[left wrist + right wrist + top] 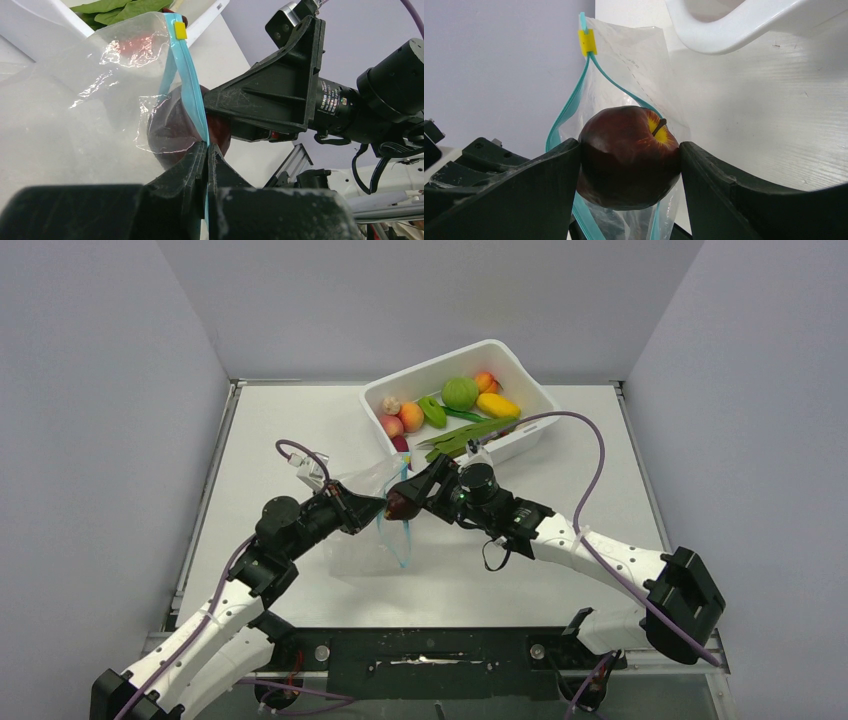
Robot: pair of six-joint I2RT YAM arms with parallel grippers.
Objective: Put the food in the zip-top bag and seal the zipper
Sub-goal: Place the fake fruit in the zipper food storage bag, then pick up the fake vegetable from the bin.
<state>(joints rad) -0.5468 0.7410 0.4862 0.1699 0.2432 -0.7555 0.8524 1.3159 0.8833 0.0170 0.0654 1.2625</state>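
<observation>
The clear zip-top bag [365, 530] lies at the table's middle, mouth held up. My left gripper [368, 512] is shut on its blue zipper rim [192, 95], which carries a yellow slider [180, 31]. My right gripper [412, 498] is shut on a dark red apple [626, 155] and holds it at the bag's open mouth [589, 100]; the apple also shows in the top view [402, 504] and through the plastic in the left wrist view [172, 135]. More food lies in the white tub [520, 365]: peaches [410, 416], a green ball [459, 392], a pale garlic bulb.
The white tub stands at the back right, close behind my right gripper, with a yellow fruit [497, 405] and green leafy vegetables [468, 435] in it. Its rim also shows in the right wrist view [724, 30]. Grey walls close in both sides.
</observation>
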